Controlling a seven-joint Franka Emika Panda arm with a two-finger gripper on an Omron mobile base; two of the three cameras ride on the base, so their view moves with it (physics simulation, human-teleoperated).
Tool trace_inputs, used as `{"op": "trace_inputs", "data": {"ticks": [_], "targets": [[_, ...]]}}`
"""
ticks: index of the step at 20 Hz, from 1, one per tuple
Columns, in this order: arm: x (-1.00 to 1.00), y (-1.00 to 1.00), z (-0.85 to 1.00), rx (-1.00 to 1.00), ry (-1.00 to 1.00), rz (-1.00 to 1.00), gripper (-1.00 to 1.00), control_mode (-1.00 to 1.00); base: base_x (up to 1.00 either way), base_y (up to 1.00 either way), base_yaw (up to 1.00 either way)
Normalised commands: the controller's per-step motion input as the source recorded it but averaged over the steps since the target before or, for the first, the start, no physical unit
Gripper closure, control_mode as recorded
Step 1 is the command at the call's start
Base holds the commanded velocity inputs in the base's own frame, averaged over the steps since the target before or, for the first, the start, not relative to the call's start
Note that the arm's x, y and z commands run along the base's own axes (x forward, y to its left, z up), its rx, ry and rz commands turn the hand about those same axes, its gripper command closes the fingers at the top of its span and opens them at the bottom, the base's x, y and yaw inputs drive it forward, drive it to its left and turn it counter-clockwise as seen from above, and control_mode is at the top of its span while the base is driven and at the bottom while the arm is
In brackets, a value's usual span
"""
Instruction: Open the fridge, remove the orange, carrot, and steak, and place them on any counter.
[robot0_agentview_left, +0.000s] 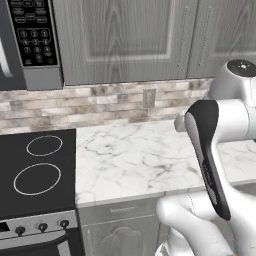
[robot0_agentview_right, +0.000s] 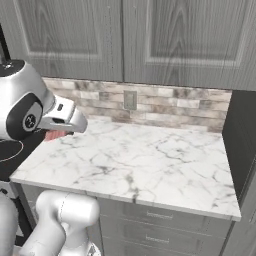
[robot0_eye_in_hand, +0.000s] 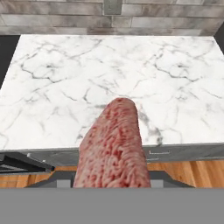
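The steak (robot0_eye_in_hand: 113, 146) juts forward from the fingers, apparently clamped between them though they're hidden, hanging above the marble bench (robot0_eye_in_hand: 175, 78) front edge

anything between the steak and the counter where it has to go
Nothing visible. The steak is held in the jaws, jutting forward over the counter's near edge in the hand view. The marble ahead is bare right back to the backsplash, and the stovetop lies off to the left.
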Motion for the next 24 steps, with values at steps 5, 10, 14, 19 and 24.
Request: {"op": "trace_inputs", "data": {"ticks": [5,10,14,19,24], "targets": [[0.48,0.0,-0.58,0.0,0.03,0.07,1.0,-1.0,0.0,0.0,0.0],[0.51,0.0,-0.88,0.0,0.0,0.04,1.0,-1.0,0.0,0.0,0.0],[0.44,0.0,-0.88,0.0,0.0,0.04,1.0,-1.0,0.0,0.0,0.0],[0.47,0.0,-0.71,0.0,0.0,0.01,1.0,-1.0,0.0,0.0,0.0],[0.49,0.0,-0.57,0.0,0.0,0.0,1.0,-1.0,0.0,0.0,0.0]]}}
